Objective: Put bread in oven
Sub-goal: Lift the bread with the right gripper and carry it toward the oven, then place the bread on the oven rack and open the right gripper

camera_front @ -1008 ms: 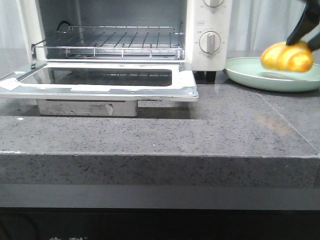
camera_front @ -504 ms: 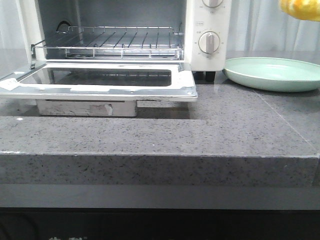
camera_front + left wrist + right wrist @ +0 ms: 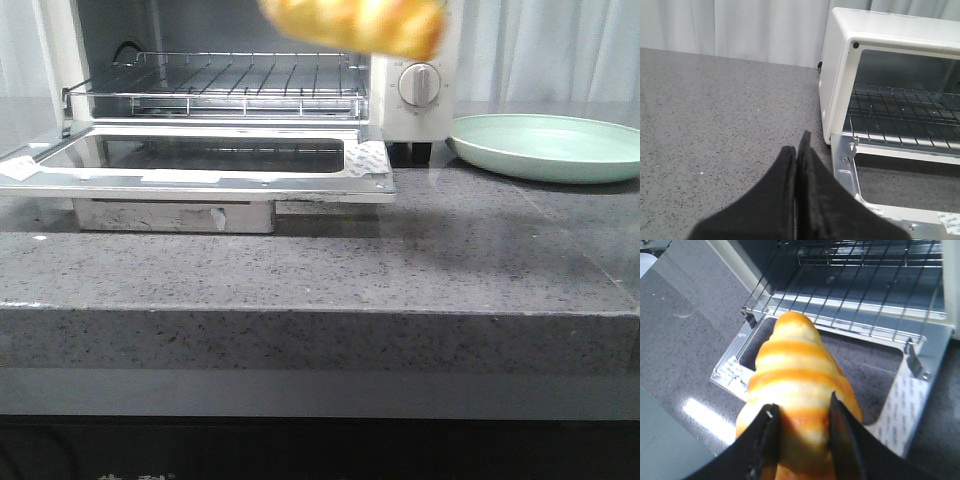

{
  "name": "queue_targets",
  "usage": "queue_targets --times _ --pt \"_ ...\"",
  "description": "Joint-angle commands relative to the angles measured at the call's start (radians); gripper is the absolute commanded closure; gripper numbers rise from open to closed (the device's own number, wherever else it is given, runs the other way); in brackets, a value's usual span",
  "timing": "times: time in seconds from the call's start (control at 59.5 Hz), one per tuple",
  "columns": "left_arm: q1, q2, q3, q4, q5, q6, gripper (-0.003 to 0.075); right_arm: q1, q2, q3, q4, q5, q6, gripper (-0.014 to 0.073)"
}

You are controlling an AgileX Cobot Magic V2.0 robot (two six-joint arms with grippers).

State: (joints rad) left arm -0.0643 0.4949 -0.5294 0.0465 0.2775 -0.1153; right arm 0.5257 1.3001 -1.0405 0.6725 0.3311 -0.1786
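The bread (image 3: 355, 25), a golden roll with orange-brown stripes, hangs blurred at the top of the front view, in front of the oven's upper right. In the right wrist view my right gripper (image 3: 802, 412) is shut on the bread (image 3: 797, 380), above the open glass door (image 3: 900, 405). The cream-white oven (image 3: 415, 60) stands open with its door (image 3: 200, 165) folded flat and its wire rack (image 3: 230, 80) bare. My left gripper (image 3: 796, 145) is shut and empty over the counter beside the oven (image 3: 840, 65). Neither gripper itself shows in the front view.
A pale green plate (image 3: 545, 145) lies on the counter to the right of the oven. The grey speckled counter (image 3: 400, 260) runs to a front edge. White curtains hang behind.
The bread has been lifted off the green plate, risen out of the top right of the front view, then moved left to the front of the oven.
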Motion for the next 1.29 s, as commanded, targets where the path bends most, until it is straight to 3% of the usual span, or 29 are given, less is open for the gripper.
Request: queue_targets --times 0.0,0.134,0.454,0.773,1.092,1.277 --pt "0.002 0.003 -0.028 0.000 -0.073 -0.010 0.0741 0.008 0.064 -0.097 0.055 -0.158 -0.014 0.0398" --pt "0.002 0.003 -0.028 0.000 -0.073 -0.010 0.0741 0.008 0.186 -0.212 0.069 -0.224 -0.014 0.0398" --pt "0.002 0.003 -0.028 0.000 -0.073 -0.010 0.0741 0.007 0.406 -0.441 0.083 -0.224 -0.014 0.0391" --pt "0.002 0.003 -0.026 0.000 -0.073 -0.010 0.0741 0.007 0.425 -0.453 0.084 -0.230 -0.014 0.0122" --pt "0.002 0.003 -0.026 0.000 -0.072 -0.010 0.0741 0.007 0.422 -0.454 0.084 -0.228 -0.014 0.0116" --pt "0.002 0.003 -0.026 0.000 -0.072 -0.010 0.0741 0.007 0.376 -0.451 0.077 -0.138 -0.014 0.0128"
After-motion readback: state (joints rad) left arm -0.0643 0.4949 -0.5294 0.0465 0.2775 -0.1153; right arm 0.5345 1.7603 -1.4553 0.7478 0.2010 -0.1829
